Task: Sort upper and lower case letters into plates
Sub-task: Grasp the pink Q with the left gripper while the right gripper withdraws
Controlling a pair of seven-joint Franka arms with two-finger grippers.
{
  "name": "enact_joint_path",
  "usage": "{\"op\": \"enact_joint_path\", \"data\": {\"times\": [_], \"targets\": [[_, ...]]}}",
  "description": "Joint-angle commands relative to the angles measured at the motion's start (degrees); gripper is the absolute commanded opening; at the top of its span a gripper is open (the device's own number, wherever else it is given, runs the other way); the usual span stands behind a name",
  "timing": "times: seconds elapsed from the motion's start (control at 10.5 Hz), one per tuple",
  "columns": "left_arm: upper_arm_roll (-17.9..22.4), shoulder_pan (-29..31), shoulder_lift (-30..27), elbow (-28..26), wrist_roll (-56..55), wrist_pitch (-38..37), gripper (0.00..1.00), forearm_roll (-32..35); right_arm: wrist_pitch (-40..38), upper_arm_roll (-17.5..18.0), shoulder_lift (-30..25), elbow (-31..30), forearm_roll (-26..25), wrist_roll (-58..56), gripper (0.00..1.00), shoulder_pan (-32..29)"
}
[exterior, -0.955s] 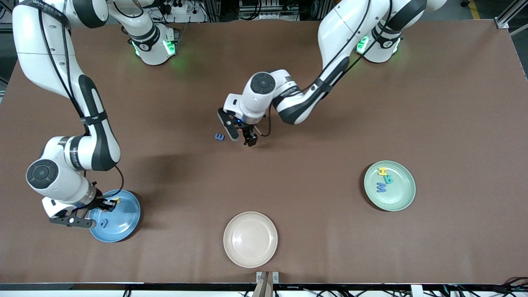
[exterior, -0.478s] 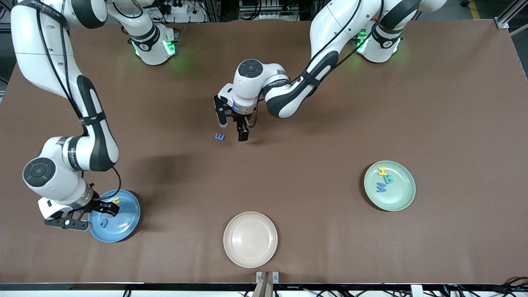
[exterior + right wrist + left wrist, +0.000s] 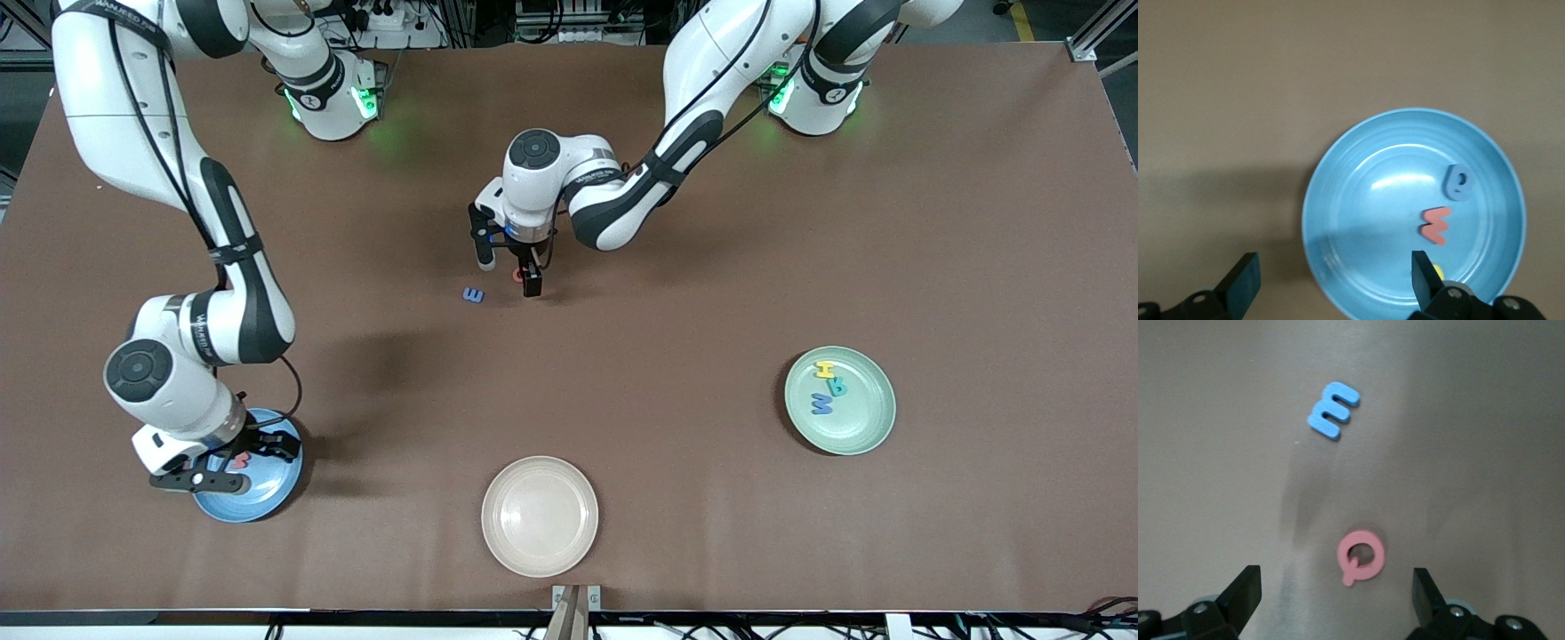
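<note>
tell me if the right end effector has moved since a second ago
Yes. The right end effector has shifted toward the middle of the table, now over the rim of the blue plate nearest the beige plate; both plates stayed put.

three letters (image 3: 828, 386) lie in the plate (image 3: 867, 436) toward the left arm's end.

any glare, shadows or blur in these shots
Right wrist view: a bright sheen on the blue plate beside the red letter. Left wrist view: soft focus, a faint shadow streak above the pink letter. Front view: sharp, with a dark arm shadow on the table.
</note>
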Motion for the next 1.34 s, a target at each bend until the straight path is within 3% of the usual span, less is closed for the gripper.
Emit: {"op": "enact_joint_path", "data": {"times": [0.0, 0.86, 1.24], "targets": [[-0.39, -0.73, 1.72, 0.96, 0.57, -0.70, 0.97, 1.18, -4.96, 0.16, -0.39, 0.97, -0.12, 0.74, 1.00, 2.85], [-0.21, -1.35, 4.27, 2.72, 0.83, -0.62, 0.88, 1.00, -5.52, 0.25, -0.57, 0.71, 0.14, 2.32, 1.00, 5.06], [0.05, -1.87, 4.36, 2.98, 0.57, -0.62, 0.63, 0.83, -5.52, 0.25, -0.48, 0.71, 0.14, 4.96, 1.00, 5.94]]}}
